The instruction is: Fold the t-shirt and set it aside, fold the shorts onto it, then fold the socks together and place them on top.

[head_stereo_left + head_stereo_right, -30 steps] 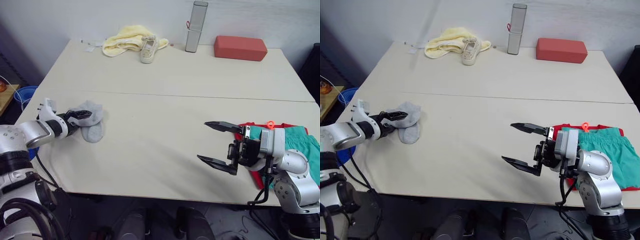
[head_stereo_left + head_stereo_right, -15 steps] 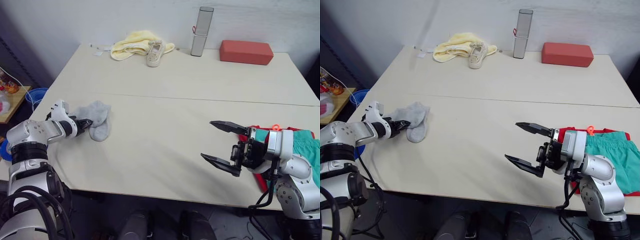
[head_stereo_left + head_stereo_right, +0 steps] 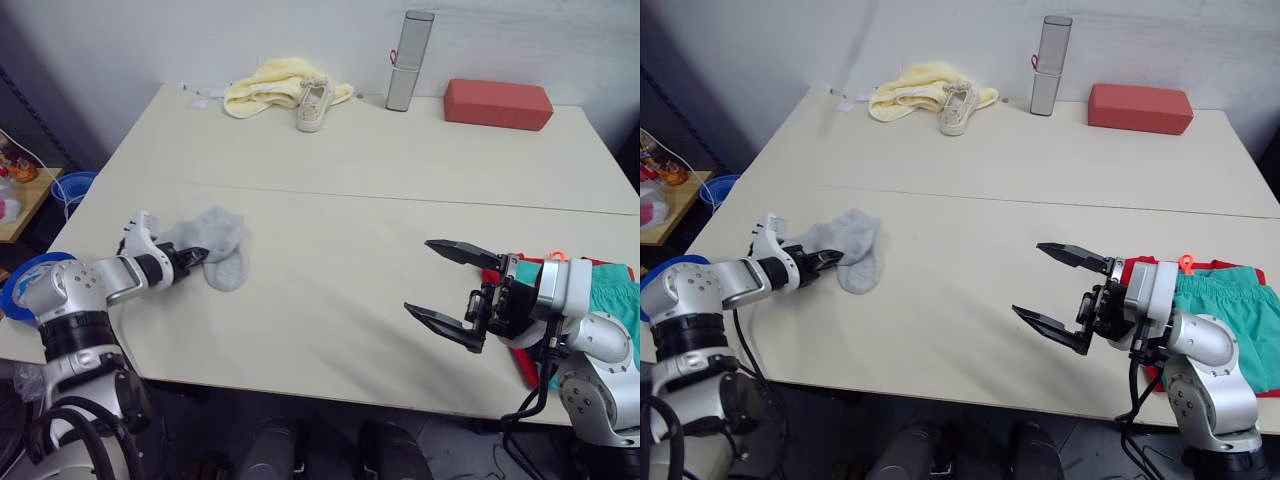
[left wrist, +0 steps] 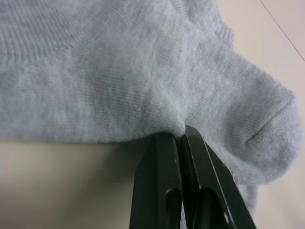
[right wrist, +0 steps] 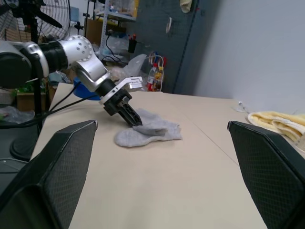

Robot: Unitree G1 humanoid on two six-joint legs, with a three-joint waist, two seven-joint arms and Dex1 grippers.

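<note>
The soft light grey knit socks lie bunched near the left edge of the pale bench, their near hem pinched between the pressed-together fingers of the left tool. The right tool hovers well apart with its fingers spread wide — just before the folded teal-green shorts on the bright red t-shirt. Since a second ago the socks have been dragged a little inward from the bench's left edge, while the right tool has barely moved.
</note>
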